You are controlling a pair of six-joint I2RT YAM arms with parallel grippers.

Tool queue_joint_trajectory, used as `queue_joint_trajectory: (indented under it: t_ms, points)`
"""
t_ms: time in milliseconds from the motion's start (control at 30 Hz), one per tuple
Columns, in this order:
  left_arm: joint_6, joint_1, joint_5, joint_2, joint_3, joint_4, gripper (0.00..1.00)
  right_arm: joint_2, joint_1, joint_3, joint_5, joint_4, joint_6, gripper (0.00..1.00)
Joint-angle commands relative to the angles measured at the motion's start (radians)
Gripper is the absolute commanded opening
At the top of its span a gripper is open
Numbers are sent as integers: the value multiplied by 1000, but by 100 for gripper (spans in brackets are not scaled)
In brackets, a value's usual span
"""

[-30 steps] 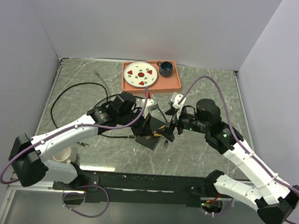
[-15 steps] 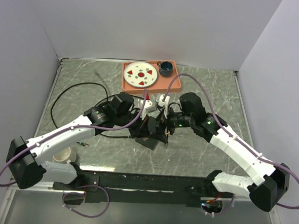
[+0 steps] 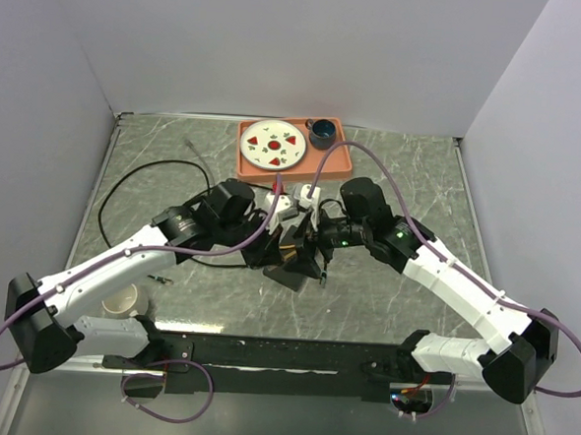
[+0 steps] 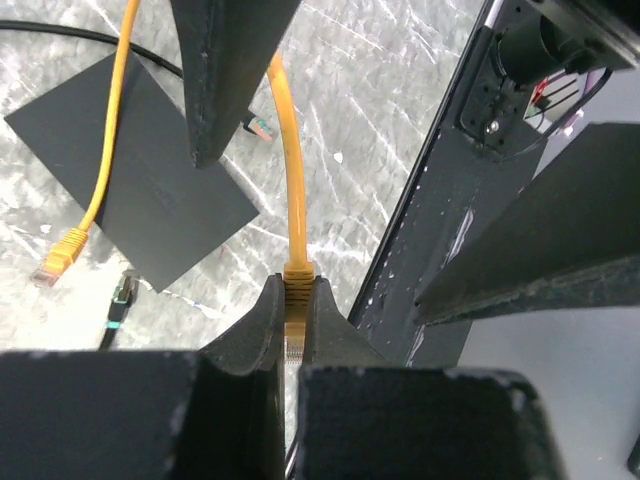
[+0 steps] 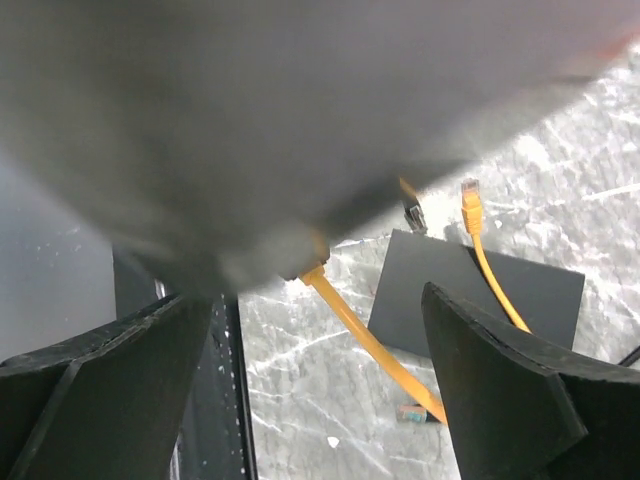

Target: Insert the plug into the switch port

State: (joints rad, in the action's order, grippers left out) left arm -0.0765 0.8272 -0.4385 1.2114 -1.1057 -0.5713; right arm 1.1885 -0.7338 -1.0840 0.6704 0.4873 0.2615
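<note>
Even bright light, right-wrist foreground blurred

An orange tray (image 3: 339,167) sits at the far edge of the grey marbled table (image 3: 421,186). On the tray are a white plate (image 3: 275,145) with red pieces and, to its right, a dark mug (image 3: 322,132). A black cable (image 3: 125,183) loops well left of the tray. A white cup (image 3: 122,304) stands far nearer, to the left.

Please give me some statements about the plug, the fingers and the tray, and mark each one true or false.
1. The left fingers are shut on the orange plug. True.
2. The orange plug sits in the black box. False: it is held apart from the box.
3. The right fingers are open. True.
4. The plate lies on the black box. False: it lies on the orange tray.
</note>
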Motion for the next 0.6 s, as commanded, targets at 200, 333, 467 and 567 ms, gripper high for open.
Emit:
queue_joint_trajectory:
  t_ms: [200, 333, 467, 567]
  points:
    - [121, 4, -121, -282, 127, 330, 1, -142, -15, 122, -46, -116, -45, 100]
    - [135, 4, -164, -260, 106, 311, 1, -153, -15, 118, -22, -118, -47, 99]
    - [145, 4, -207, -169, 54, 265, 1, -145, -13, 92, 18, -110, -51, 99]
    - [152, 4, -220, -103, 15, 225, 1, -148, -13, 76, 24, -115, -54, 99]
